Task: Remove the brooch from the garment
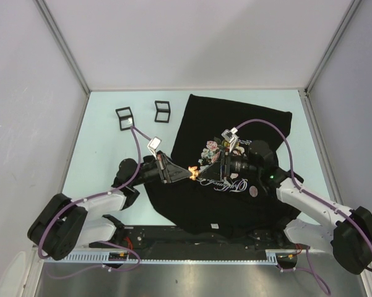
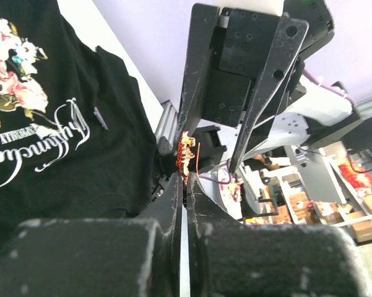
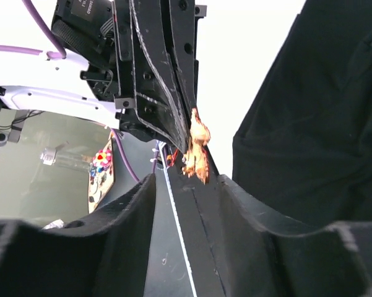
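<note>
The garment, a black T-shirt with a rose print and white cursive lettering, lies spread on the table. It also shows in the left wrist view and the right wrist view. My left gripper is shut on the small orange-gold brooch and holds it above the shirt's print. The brooch sticks out of the shut tips in the left wrist view. My right gripper faces it, open and empty. The brooch hangs just above and between its spread tips. No cloth shows on the brooch.
Two small black frame stands sit at the back left of the pale table. Grey walls close the back and sides. A metal rail runs along the near edge.
</note>
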Action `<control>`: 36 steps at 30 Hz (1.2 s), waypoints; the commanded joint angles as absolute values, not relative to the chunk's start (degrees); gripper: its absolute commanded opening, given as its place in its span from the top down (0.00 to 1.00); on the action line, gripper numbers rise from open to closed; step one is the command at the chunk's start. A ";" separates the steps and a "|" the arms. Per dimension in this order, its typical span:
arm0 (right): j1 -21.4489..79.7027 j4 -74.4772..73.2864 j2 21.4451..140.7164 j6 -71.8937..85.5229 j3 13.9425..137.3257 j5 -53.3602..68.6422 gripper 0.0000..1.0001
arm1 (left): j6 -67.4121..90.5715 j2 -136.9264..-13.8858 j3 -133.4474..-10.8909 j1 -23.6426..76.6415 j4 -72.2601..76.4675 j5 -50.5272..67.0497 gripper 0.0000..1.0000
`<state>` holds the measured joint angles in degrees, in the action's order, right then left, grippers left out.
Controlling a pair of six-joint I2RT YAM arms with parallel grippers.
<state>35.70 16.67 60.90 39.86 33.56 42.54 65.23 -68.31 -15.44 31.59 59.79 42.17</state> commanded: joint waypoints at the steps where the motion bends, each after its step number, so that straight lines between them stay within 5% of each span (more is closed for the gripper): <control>1: 37.17 23.46 62.83 41.04 33.22 42.54 0.55 | 60.38 -64.60 -17.67 31.64 56.61 41.31 1.00; 18: 38.58 24.00 64.60 41.13 33.14 40.96 0.69 | 57.39 -62.32 -18.72 31.64 52.21 41.66 1.00; 36: 38.85 24.17 65.39 42.45 33.22 38.06 0.71 | 51.77 -58.72 -19.95 31.82 44.48 41.05 1.00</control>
